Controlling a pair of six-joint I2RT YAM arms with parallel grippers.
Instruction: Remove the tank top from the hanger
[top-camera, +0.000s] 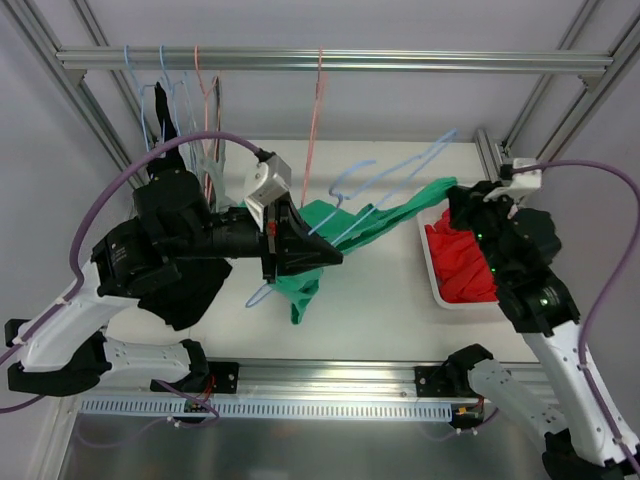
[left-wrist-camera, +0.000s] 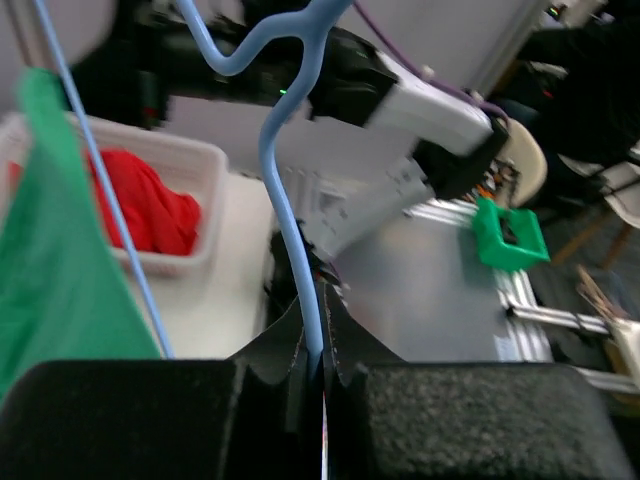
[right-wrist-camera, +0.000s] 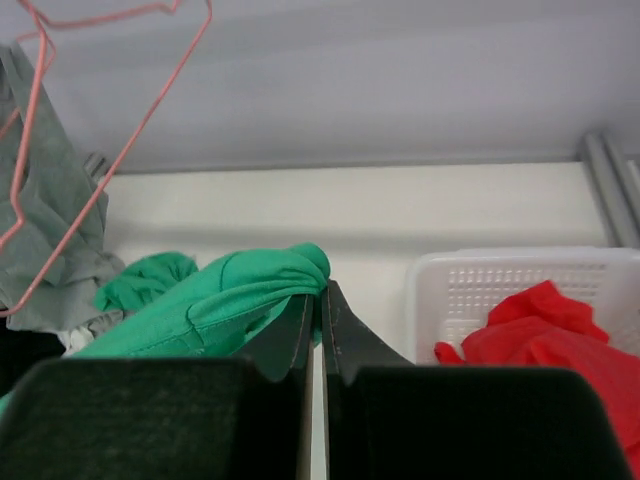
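Here, in the top view, the green tank top is stretched above the table between the two arms. The left gripper is closed on the blue hanger, and the right gripper is closed on the far end of the cloth, near the white basket. I judge the main risk to be a strap hooked on the hanger's shoulder: if the right arm pulls straight away, the wire can twist or slip out of the left grip. One part of the garment hangs down loose below the left gripper and may catch as well. In the left wrist view, the left gripper has its jaws pressed together on the thin wire of the hanger, with no gap to see; a round wire like this could rotate in such a grip. The tank top hangs at the left as a smooth green sheet, in front of the basket with a red cloth. In the right wrist view, the right gripper pinches only a small bunched fold of the tank top, and such a shallow bite may let go under tension. The cloth looks soft, thin and wrinkled, gathered into folds at the jaws.
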